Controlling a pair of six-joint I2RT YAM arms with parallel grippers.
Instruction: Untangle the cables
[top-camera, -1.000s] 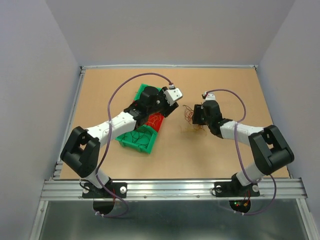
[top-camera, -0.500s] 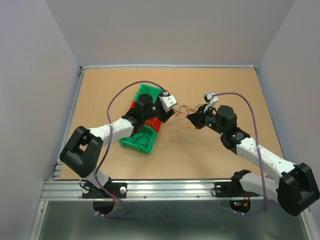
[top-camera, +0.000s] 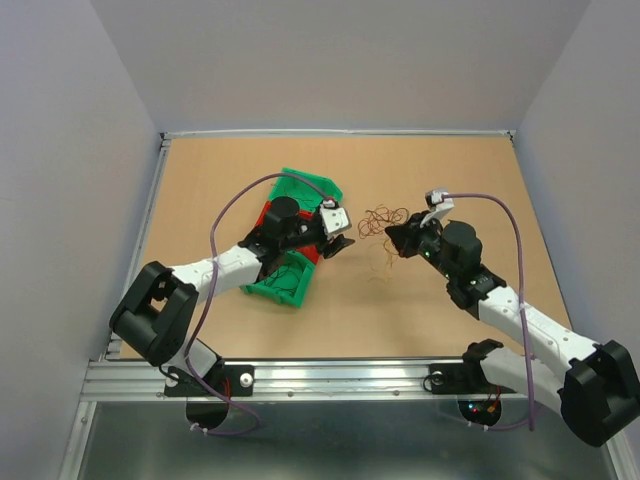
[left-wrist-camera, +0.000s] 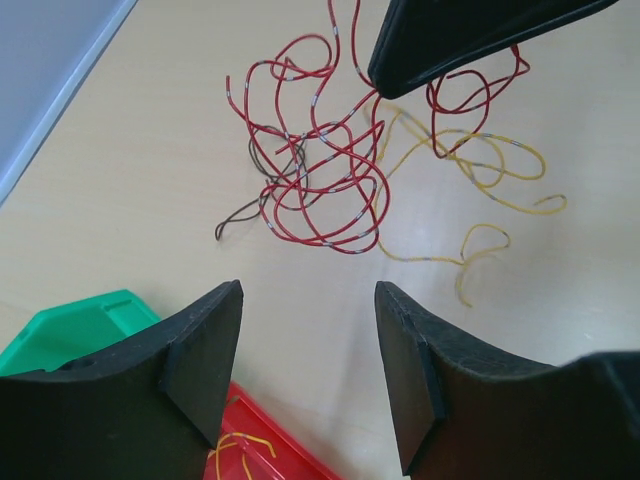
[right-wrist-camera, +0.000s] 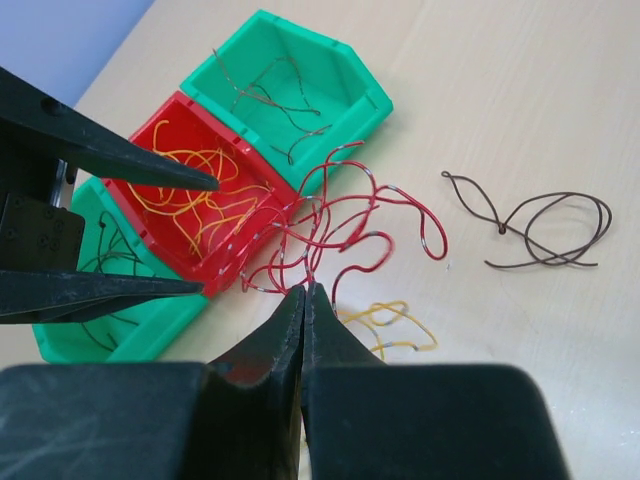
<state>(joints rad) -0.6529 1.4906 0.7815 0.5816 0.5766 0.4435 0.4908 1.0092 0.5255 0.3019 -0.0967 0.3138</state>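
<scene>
Found at right fingers (right-wrist-camera: 268, 345): clamped together on red cables (right-wrist-camera: 330, 235). At left fingers (left-wrist-camera: 200, 345): apart, holding nothing. Recommend lifting slowly, pinning yellow cables (left-wrist-camera: 490, 170) down before pulling.

Red bin (right-wrist-camera: 190, 122) between two green bins (right-wrist-camera: 345, 75) on wooden table (top-camera: 450, 170)

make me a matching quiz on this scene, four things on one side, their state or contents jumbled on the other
Things:
1. left gripper
2. right gripper
3. red bin
4. dark brown cable

States:
A. holds orange-yellow cables
B. shut on a red cable
C. lies loose on the table
D. open, holding nothing

Pairs: 1-D, 2-B, 3-A, 4-C
</scene>
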